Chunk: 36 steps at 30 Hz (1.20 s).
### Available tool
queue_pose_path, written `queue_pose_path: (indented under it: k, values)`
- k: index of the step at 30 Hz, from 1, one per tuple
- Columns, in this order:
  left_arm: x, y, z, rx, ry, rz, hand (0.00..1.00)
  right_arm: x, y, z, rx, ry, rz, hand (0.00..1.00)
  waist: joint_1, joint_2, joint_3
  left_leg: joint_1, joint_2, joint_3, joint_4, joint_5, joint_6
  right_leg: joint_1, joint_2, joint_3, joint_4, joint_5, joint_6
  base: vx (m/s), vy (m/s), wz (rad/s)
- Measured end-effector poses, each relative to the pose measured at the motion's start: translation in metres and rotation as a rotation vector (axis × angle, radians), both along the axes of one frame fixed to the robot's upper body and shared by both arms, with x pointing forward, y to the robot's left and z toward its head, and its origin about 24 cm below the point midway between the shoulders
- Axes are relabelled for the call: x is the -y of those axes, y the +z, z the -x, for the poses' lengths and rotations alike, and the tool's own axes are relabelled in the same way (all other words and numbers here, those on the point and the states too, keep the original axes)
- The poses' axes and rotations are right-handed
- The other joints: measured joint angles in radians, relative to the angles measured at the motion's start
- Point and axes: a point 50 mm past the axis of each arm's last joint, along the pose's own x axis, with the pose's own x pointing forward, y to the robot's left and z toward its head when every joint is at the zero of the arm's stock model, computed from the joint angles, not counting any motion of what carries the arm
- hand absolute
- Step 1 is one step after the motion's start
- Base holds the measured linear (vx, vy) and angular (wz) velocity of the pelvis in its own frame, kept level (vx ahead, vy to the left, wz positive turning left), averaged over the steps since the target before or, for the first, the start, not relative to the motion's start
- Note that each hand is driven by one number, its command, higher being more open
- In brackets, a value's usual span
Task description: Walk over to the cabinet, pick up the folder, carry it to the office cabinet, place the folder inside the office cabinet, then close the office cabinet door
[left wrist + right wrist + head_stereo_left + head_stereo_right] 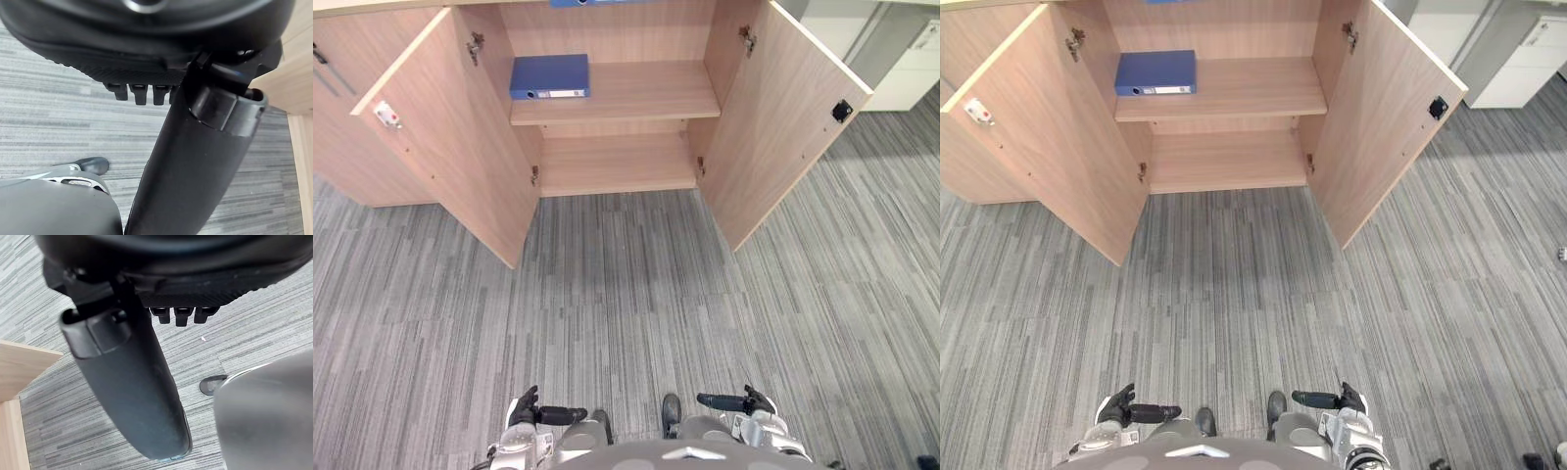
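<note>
Left hand (533, 411): low at your near edge, over the carpet (626, 294); thumb juts inward, fingers loose and relaxed, nothing in it
Right hand (749, 401): mirrors it on your other side, thumb inward, fingers relaxed, likewise holding nothing
Carpet: grey and striped; you have a wide stretch of it between your hands and the cabinet
Office cabinet (617, 162): pale wood, straight ahead of you, both doors swung wide
Left door (460, 147): angled out toward you, with a small white fitting (387, 116) near its outer edge
Right door (773, 127): also angled out toward you, with a small black catch (842, 110) near its outer edge
Folder (549, 76): blue, lying flat on the upper shelf (646, 93) inside the cabinet, at the shelf's left end, its labelled spine facing you
White cabinet (911, 69): you see it beyond the right door, well apart from the folder
</note>
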Motion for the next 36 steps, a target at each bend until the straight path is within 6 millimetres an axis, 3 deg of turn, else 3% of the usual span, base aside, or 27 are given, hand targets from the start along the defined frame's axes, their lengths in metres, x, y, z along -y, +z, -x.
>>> queue_pose_path:
  k: [3, 7, 8, 10, 13, 14, 15, 16, 17, 18, 19, 20, 21, 23, 25, 26, 29, 31, 32, 33, 36]
  values:
    - [-0.005, 0.002, -0.005, 0.014, 0.012, -0.009, 1.0, -0.002, 0.002, -0.004, 0.023, -0.009, -0.001, 1.0, 0.0, -0.024, 0.019, 0.0, -0.035, 0.002, 0.044, -0.036, 0.016, -0.081, -0.062, -0.037, 0.211, -0.077, 0.02, 0.02, 0.082, 0.01]
    - [-0.005, 0.003, -0.007, 0.017, 0.025, -0.017, 1.0, -0.004, 0.005, -0.012, 0.066, -0.037, -0.017, 1.0, 0.001, -0.028, 0.036, 0.04, -0.049, -0.014, 0.041, -0.066, 0.037, -0.179, -0.116, -0.082, 0.474, -0.058, 0.034, 0.11, 0.058, 0.05]
    - [-0.006, 0.003, -0.007, 0.018, 0.031, -0.023, 1.0, 0.0, 0.006, -0.013, 0.075, -0.045, -0.01, 1.0, 0.001, -0.019, 0.042, 0.062, -0.042, -0.018, 0.033, -0.082, 0.046, -0.227, -0.114, -0.099, 0.519, -0.091, 0.024, 0.17, 0.01, -0.03]
    - [-0.004, 0.002, -0.007, 0.011, 0.035, -0.019, 1.0, 0.0, 0.008, -0.016, 0.087, -0.038, -0.007, 1.0, 0.001, -0.01, 0.043, 0.081, -0.011, -0.02, 0.017, -0.101, 0.04, -0.271, -0.079, -0.122, 0.421, -0.109, 0.004, 0.21, -0.024, -0.01]
    - [-0.002, 0.001, -0.008, -0.001, 0.035, -0.009, 1.0, 0.003, 0.01, -0.022, 0.113, -0.071, -0.013, 1.0, -0.026, 0.006, 0.053, 0.134, 0.032, -0.061, -0.055, -0.101, -0.002, -0.303, -0.003, -0.118, 0.131, -0.026, -0.007, 0.39, -0.126, 0.47]
    - [0.002, -0.001, -0.006, -0.013, 0.036, 0.002, 1.0, 0.007, 0.01, -0.018, 0.107, -0.092, -0.009, 1.0, -0.039, 0.014, 0.053, 0.17, 0.047, -0.091, -0.083, -0.109, -0.026, -0.285, 0.008, -0.099, 0.117, 0.077, -0.035, 0.44, -0.183, 0.75]
    - [0.003, -0.001, -0.007, -0.01, 0.039, 0.005, 1.0, 0.009, 0.009, -0.016, 0.104, -0.104, -0.008, 1.0, -0.043, 0.019, 0.05, 0.184, 0.06, -0.105, -0.087, -0.108, -0.038, -0.275, 0.011, -0.112, 0.132, 0.096, -0.057, 0.69, -0.285, 0.88]
    - [0.013, -0.001, -0.012, 0.01, 0.046, 0.036, 1.0, 0.014, 0.01, -0.016, 0.105, -0.105, 0.005, 1.0, -0.039, 0.039, 0.054, 0.189, 0.078, -0.116, -0.081, -0.075, -0.093, -0.28, 0.0, -0.136, 0.204, 0.053, -0.076, 0.69, -0.273, 0.85]
    - [0.025, -0.002, -0.017, 0.027, 0.053, 0.069, 1.0, 0.019, 0.01, -0.014, 0.104, -0.129, 0.012, 1.0, -0.044, 0.034, 0.057, 0.192, 0.06, -0.121, -0.047, -0.012, -0.098, -0.296, -0.047, -0.155, 0.329, 0.006, -0.099, 0.66, -0.259, 0.9]
    - [0.028, 0.0, -0.022, 0.041, 0.047, 0.086, 1.0, 0.023, 0.012, -0.013, 0.114, -0.157, 0.013, 1.0, -0.051, 0.03, 0.065, 0.176, 0.049, -0.112, 0.046, 0.009, -0.102, -0.336, -0.08, -0.179, 0.452, -0.036, -0.099, 0.37, -0.188, 0.83]
    - [0.023, -0.001, -0.016, 0.043, 0.073, 0.079, 1.0, 0.02, 0.011, -0.01, 0.113, -0.142, 0.014, 1.0, -0.05, 0.035, 0.052, 0.128, 0.077, -0.099, 0.194, 0.006, -0.104, -0.286, -0.061, -0.182, 0.318, -0.034, -0.071, 0.27, -0.314, 0.66]
    - [0.024, 0.001, -0.018, 0.072, 0.135, 0.084, 1.0, 0.022, 0.013, -0.01, 0.127, -0.132, 0.025, 1.0, -0.041, 0.062, 0.05, 0.011, 0.164, -0.056, 0.5, 0.0, -0.112, -0.21, -0.024, -0.208, 0.227, -0.028, -0.113, 0.26, -0.314, 0.37]
    - [0.023, 0.002, -0.018, 0.084, 0.151, 0.084, 1.0, 0.021, 0.014, -0.011, 0.134, -0.128, 0.028, 1.0, -0.03, 0.08, 0.041, -0.034, 0.198, -0.031, 0.591, -0.016, -0.115, -0.186, -0.004, -0.205, 0.202, -0.042, -0.121, 0.4, -0.316, 0.11]
    - [0.03, 0.004, -0.027, 0.116, 0.161, 0.105, 1.0, 0.011, 0.015, -0.019, 0.156, -0.109, 0.01, 1.0, -0.006, 0.071, 0.049, -0.149, 0.255, 0.037, 0.741, -0.073, -0.101, -0.089, 0.028, -0.204, 0.128, -0.059, -0.13, 0.44, -0.167, -0.07]
    - [0.024, 0.009, -0.035, 0.154, 0.154, 0.102, 1.0, 0.0, 0.014, -0.021, 0.161, -0.11, -0.018, 1.0, 0.008, 0.049, 0.053, -0.209, 0.258, 0.082, 0.727, -0.099, -0.082, -0.007, 0.037, -0.194, 0.062, -0.059, -0.131, 0.37, -0.126, -0.19]
    - [0.023, 0.011, -0.038, 0.166, 0.154, 0.098, 1.0, -0.006, 0.014, -0.024, 0.167, -0.11, -0.035, 1.0, 0.012, 0.037, 0.054, -0.252, 0.247, 0.114, 0.671, -0.107, -0.074, 0.037, 0.038, -0.179, 0.023, -0.059, -0.13, 0.34, -0.087, -0.32]
    - [0.025, 0.012, -0.042, 0.181, 0.161, 0.105, 1.0, -0.013, 0.014, -0.026, 0.17, -0.127, -0.054, 1.0, 0.029, 0.034, 0.054, -0.306, 0.199, 0.131, 0.459, -0.102, -0.069, 0.107, 0.035, -0.131, -0.036, -0.058, -0.129, 0.36, 0.04, -0.53]
    - [0.026, 0.013, -0.044, 0.189, 0.166, 0.108, 1.0, -0.014, 0.013, -0.024, 0.163, -0.137, -0.05, 1.0, 0.036, 0.031, 0.048, -0.333, 0.154, 0.115, 0.3, -0.039, -0.055, 0.152, 0.019, -0.102, -0.071, -0.069, -0.107, 0.37, 0.159, -0.69]
    - [0.026, 0.012, -0.042, 0.184, 0.172, 0.11, 1.0, -0.014, 0.012, -0.02, 0.154, -0.139, -0.05, 1.0, 0.046, 0.031, 0.039, -0.33, 0.125, 0.094, 0.244, 0.072, -0.003, 0.175, 0.008, -0.073, -0.083, -0.092, -0.068, 0.4, 0.217, -0.74]
    - [0.023, 0.011, -0.039, 0.173, 0.175, 0.1, 1.0, -0.016, 0.01, -0.014, 0.137, -0.143, -0.055, 1.0, 0.05, 0.006, 0.008, -0.318, 0.102, 0.111, 0.245, 0.077, 0.023, 0.176, -0.023, -0.042, -0.082, -0.108, -0.042, 0.42, 0.211, -0.63]
    - [0.021, 0.01, -0.037, 0.16, 0.172, 0.098, 1.0, -0.024, 0.006, -0.005, 0.107, -0.142, -0.079, 1.0, 0.058, -0.019, -0.014, -0.227, 0.081, 0.186, 0.244, 0.015, 0.055, 0.162, -0.072, -0.03, 0.039, -0.102, -0.03, 0.53, 0.253, -0.55]
